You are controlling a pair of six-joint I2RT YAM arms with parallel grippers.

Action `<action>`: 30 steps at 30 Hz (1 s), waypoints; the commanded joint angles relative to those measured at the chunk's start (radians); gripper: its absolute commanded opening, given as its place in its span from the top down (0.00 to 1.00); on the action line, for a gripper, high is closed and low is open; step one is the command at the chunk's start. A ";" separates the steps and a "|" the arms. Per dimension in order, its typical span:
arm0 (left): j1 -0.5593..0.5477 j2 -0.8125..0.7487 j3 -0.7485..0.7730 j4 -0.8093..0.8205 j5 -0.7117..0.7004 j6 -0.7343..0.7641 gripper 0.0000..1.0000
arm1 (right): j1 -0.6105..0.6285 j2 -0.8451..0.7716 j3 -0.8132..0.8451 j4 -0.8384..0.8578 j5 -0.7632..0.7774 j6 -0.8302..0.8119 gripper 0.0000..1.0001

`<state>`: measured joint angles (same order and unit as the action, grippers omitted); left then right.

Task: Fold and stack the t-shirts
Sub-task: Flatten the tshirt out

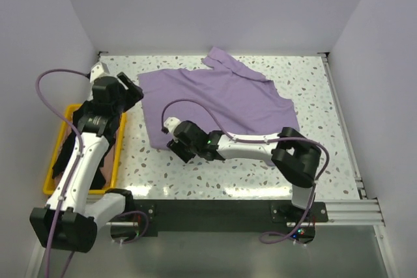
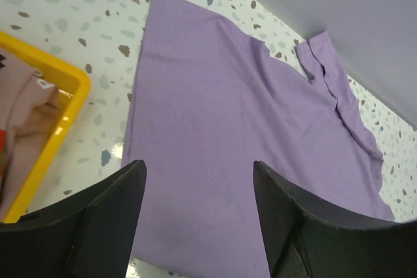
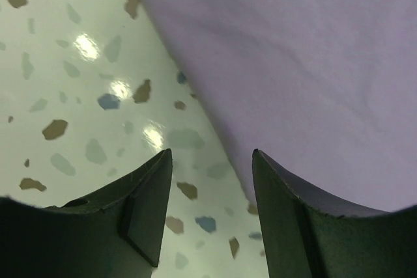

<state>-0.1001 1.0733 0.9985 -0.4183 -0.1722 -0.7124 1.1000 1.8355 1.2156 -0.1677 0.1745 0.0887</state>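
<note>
A pale lavender t-shirt (image 1: 221, 99) lies spread on the speckled table, a sleeve sticking out at the far side. My left gripper (image 1: 133, 89) hovers open above its left edge. In the left wrist view the lavender t-shirt (image 2: 247, 128) fills the space beyond the wide-apart fingers (image 2: 111, 213) of the left gripper (image 2: 199, 167), which hold nothing. My right gripper (image 1: 172, 136) sits low at the shirt's near left corner. It is open (image 3: 212, 154), with bare table between the fingers and the shirt's edge (image 3: 313, 63) beside the right finger. Black fabric (image 1: 65, 155) lies in the crate, partly under my left arm.
A yellow plastic crate (image 1: 51, 174) stands at the table's left edge under my left arm; its corner (image 2: 65, 122) and a pinkish cloth (image 2: 26, 135) inside show in the left wrist view. White walls close the table at the back and sides.
</note>
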 commanded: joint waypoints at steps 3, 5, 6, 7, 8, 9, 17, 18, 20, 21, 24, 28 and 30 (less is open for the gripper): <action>0.013 -0.108 0.025 -0.132 -0.093 0.062 0.27 | 0.043 0.122 0.140 0.080 0.025 -0.136 0.43; 0.013 -0.134 0.040 -0.139 -0.095 0.068 0.27 | 0.047 0.154 0.165 0.082 0.020 -0.147 0.43; 0.013 -0.139 0.045 -0.143 -0.096 0.074 0.27 | 0.049 0.169 0.189 0.082 0.023 -0.155 0.43; 0.013 -0.145 0.049 -0.146 -0.096 0.082 0.27 | 0.049 0.204 0.203 0.073 0.026 -0.158 0.45; 0.013 -0.148 0.060 -0.149 -0.098 0.083 0.27 | 0.049 0.218 0.217 0.070 0.036 -0.165 0.47; 0.013 -0.148 0.064 -0.155 -0.096 0.087 0.27 | 0.049 0.235 0.240 0.065 0.043 -0.168 0.48; 0.013 -0.164 0.057 -0.154 -0.081 0.123 0.27 | 0.047 0.318 0.314 0.042 0.077 -0.187 0.80; 0.013 -0.165 0.054 -0.152 -0.073 0.126 0.27 | 0.046 0.318 0.326 0.036 0.080 -0.190 0.84; 0.013 -0.170 0.040 -0.142 -0.047 0.140 0.28 | 0.031 0.302 0.340 0.022 0.056 -0.176 0.95; 0.013 -0.173 0.035 -0.137 -0.036 0.152 0.28 | 0.018 0.294 0.344 0.019 0.031 -0.164 0.97; 0.013 -0.164 0.017 -0.126 0.008 0.166 0.30 | -0.051 0.277 0.392 -0.019 -0.102 -0.109 1.00; 0.013 -0.127 -0.006 -0.096 0.100 0.197 0.32 | -0.181 0.300 0.485 -0.096 -0.298 -0.032 1.00; 0.013 -0.105 -0.018 -0.083 0.151 0.208 0.33 | -0.225 0.314 0.527 -0.102 -0.387 0.023 1.00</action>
<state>-0.0925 0.9405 0.9993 -0.5426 -0.1196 -0.5549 0.9604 2.1536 1.6577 -0.2440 -0.0425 0.0181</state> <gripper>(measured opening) 0.675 0.010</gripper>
